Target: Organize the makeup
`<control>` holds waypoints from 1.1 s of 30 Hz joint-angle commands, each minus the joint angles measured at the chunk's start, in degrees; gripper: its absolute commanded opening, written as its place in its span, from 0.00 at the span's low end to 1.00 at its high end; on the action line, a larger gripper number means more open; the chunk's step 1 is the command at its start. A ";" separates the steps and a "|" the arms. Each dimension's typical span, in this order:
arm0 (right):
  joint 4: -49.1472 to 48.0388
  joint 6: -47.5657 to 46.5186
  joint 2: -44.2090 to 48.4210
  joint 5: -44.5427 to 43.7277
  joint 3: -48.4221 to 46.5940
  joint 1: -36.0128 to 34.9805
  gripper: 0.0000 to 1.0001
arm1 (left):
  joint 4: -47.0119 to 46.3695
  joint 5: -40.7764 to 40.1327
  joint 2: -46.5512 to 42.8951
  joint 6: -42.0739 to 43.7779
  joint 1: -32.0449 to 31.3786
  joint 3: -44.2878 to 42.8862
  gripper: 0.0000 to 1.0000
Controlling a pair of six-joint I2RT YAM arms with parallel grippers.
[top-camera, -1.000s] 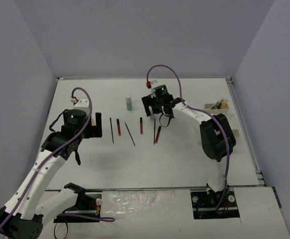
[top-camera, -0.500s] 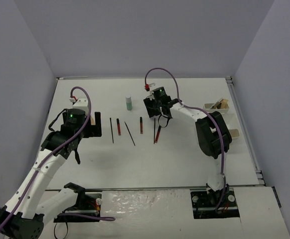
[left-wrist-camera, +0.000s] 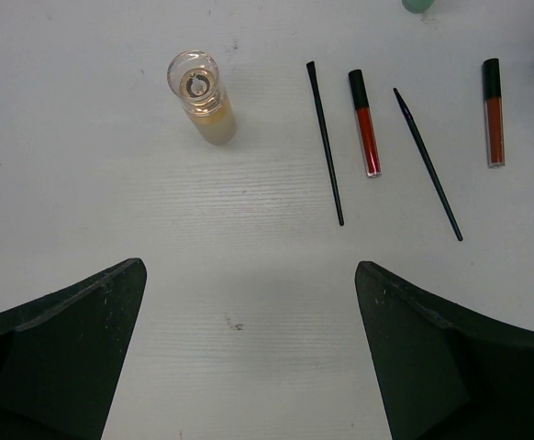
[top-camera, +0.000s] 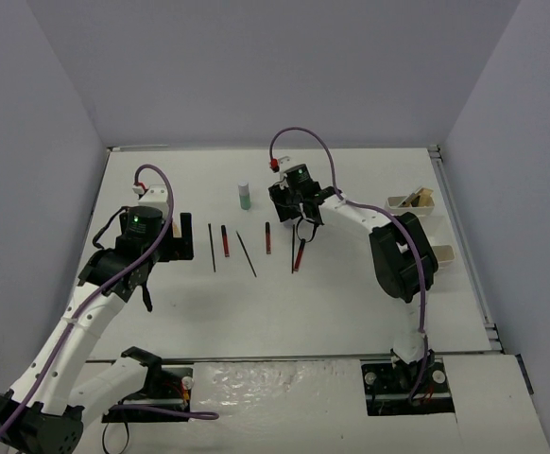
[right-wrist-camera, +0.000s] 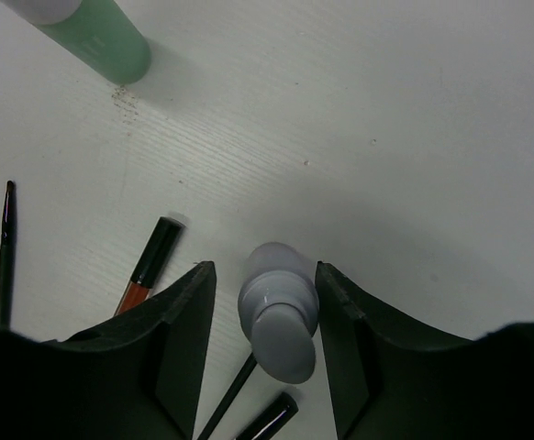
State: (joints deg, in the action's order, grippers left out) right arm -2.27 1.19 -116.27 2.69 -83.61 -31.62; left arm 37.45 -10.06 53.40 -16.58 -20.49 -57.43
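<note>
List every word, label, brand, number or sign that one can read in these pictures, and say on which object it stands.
No text can be read.
The beige bottle, the green bottle, the grey bottle and the red tubes show no print.
The white tray is too small to tell.

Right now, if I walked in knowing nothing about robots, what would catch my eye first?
Probably the right gripper near the middle of the table, straddling a small grey bottle. Beside it lies a row of thin black and red sticks, with a green bottle standing just beyond. The left gripper hangs wide open, just short of a beige bottle.
</note>
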 commanded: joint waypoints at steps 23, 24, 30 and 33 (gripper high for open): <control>2.16 4.97 28.78 -13.08 9.29 6.00 0.00 | -1.94 1.45 0.13 -0.47 1.16 -1.72 0.97; 3.40 5.58 30.73 -13.45 10.40 7.20 0.00 | -1.94 1.59 0.08 -0.47 1.20 -1.72 0.97; 6.72 10.44 43.87 -13.54 18.51 17.50 0.00 | -1.58 1.97 0.22 -0.65 1.42 -1.81 0.97; 8.53 12.48 47.99 -11.28 20.86 24.99 0.00 | -1.34 2.05 0.15 -0.74 1.51 -1.89 0.97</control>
State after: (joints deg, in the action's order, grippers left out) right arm 5.11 9.22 -72.86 -9.57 -65.41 -12.55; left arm 37.49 -8.40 53.76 -16.66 -19.48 -57.43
